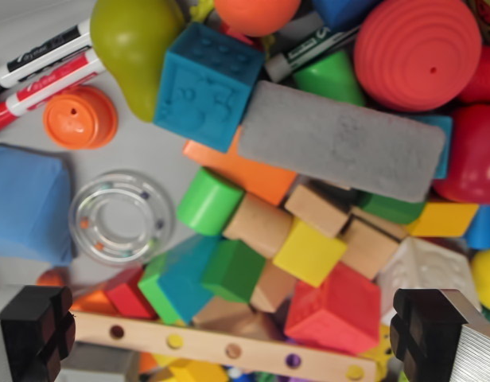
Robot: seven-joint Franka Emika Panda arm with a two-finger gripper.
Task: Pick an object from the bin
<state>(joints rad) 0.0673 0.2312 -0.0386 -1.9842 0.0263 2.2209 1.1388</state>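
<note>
The wrist view looks straight down into a bin packed with toys. My gripper [229,334] is open: one black fingertip [34,330] sits at the lower left, the other [432,330] at the lower right. Between and under them lie a wooden strip with coloured dots [221,348], a red block [336,310], a green block [233,270] and a teal block [181,278]. Nothing is held. Above these lie a yellow cube [309,253], a green cylinder [208,201] and a grey foam eraser [340,147].
A teal rubber cube [205,83], a green pear [134,48] and a red ridged ball [418,52] crowd the top. Two markers [42,68], an orange cap [79,118], a clear ring rattle [120,216] and a blue soft block [26,203] lie at the left on the grey floor [149,147].
</note>
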